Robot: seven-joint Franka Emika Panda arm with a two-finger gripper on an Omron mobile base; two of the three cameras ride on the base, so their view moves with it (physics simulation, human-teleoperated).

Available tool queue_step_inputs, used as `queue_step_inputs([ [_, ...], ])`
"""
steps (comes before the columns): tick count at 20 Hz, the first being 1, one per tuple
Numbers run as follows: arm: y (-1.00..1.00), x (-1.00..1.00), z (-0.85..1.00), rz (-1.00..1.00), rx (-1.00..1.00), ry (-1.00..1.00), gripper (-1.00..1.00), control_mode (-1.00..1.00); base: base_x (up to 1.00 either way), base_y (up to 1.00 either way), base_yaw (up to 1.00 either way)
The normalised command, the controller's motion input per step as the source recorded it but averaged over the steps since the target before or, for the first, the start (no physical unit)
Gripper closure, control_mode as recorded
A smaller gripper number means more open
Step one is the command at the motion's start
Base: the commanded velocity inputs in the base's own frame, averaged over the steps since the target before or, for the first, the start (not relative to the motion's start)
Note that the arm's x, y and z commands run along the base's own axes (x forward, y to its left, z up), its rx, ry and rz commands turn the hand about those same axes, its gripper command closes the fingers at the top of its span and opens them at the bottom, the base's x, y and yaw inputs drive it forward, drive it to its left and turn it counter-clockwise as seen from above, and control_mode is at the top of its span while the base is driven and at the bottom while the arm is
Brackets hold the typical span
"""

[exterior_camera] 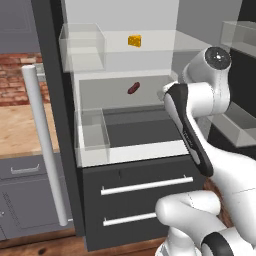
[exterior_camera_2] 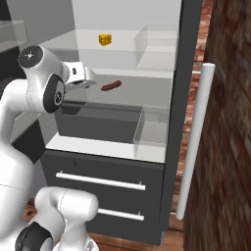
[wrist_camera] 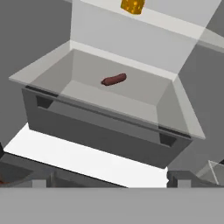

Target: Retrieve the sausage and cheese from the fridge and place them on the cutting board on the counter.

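The fridge (exterior_camera: 67, 100) stands open, its inside white with glass shelves. The sausage (exterior_camera: 133, 88) (exterior_camera_2: 111, 86) (wrist_camera: 114, 79), a short dark reddish link, lies on the middle glass shelf. One shelf higher sits the cheese (exterior_camera: 134, 40) (exterior_camera_2: 104, 39) (wrist_camera: 132, 5), a yellow-orange wedge. My gripper (exterior_camera_2: 89, 81) hovers in front of the middle shelf, short of the sausage and left of it in the right base view. It is open with nothing between its fingers. A strip of the tan counter (exterior_camera: 20, 127) shows left of the fridge door. The cutting board is out of view.
A dark crisper drawer (wrist_camera: 100, 131) sits under the sausage shelf. Clear bins (exterior_camera: 82, 47) (exterior_camera: 92, 131) line the fridge's side. Two lower drawers with silver handles (exterior_camera: 145, 186) lie below. The open doors carry long bar handles (exterior_camera: 45, 145) (exterior_camera_2: 196, 142). A brick wall (exterior_camera_2: 228, 122) is at the right.
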Motion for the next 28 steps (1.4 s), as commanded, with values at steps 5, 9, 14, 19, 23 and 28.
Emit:
queue_step_inputs([
  [5, 0.0, -0.15, 0.55, 0.0, -0.03, 0.0, -1.0, -1.0, 0.0, 0.0, 0.0],
  [9, 0.0, -0.05, 0.54, 0.03, -0.04, -0.04, -1.0, -1.0, 0.0, 0.0, 0.0],
  [14, 0.0, -0.39, 0.22, 0.03, -0.02, -0.01, -1.0, -1.0, 0.0, 0.0, 0.0],
  [19, 0.0, -0.61, 0.09, 0.0, -0.01, -0.01, -1.0, -1.0, 0.0, 0.0, 0.0],
  [23, 0.0, -0.43, 0.0, 0.0, 0.0, 0.0, -1.0, -1.0, 0.0, 0.0, 0.0],
  [28, 0.09, -0.33, 0.0, 0.0, -0.01, 0.0, -1.0, -1.0, 0.0, 0.0, 0.0],
])
